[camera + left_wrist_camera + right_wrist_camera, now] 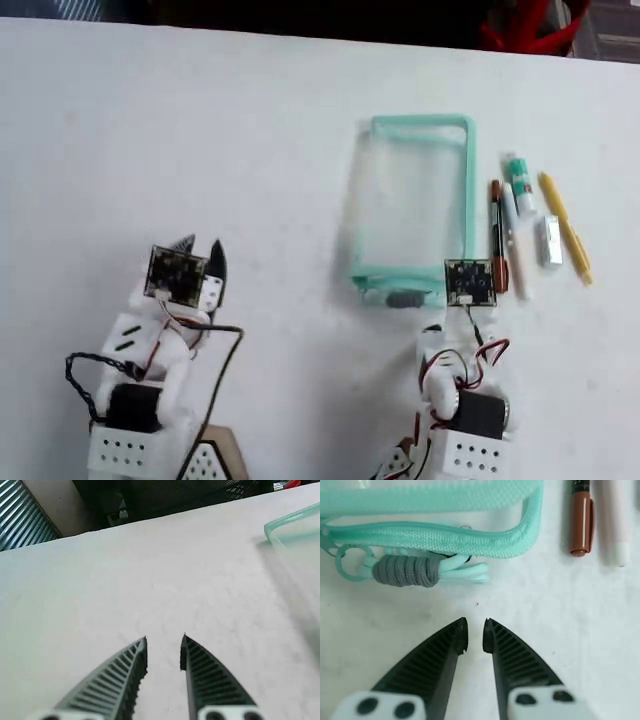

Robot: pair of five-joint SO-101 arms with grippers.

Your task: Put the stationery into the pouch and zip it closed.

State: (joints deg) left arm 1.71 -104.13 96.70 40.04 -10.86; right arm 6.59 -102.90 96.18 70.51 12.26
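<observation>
A clear pouch with mint trim lies flat mid-table, its zipper edge toward the arms. The zipper's grey cord pull lies just outside that edge. Right of the pouch lie a brown pen, a white pen, a glue stick, a yellow pen and a small silver block. My right gripper hovers just short of the pouch's near right corner, open by a narrow gap and holding nothing. My left gripper sits at the near left, far from the pouch, open and holding nothing.
The white table stretches bare to the left of the pouch and behind it. A corner of the pouch shows in the left wrist view. Dark furniture and a red object stand beyond the table's far edge.
</observation>
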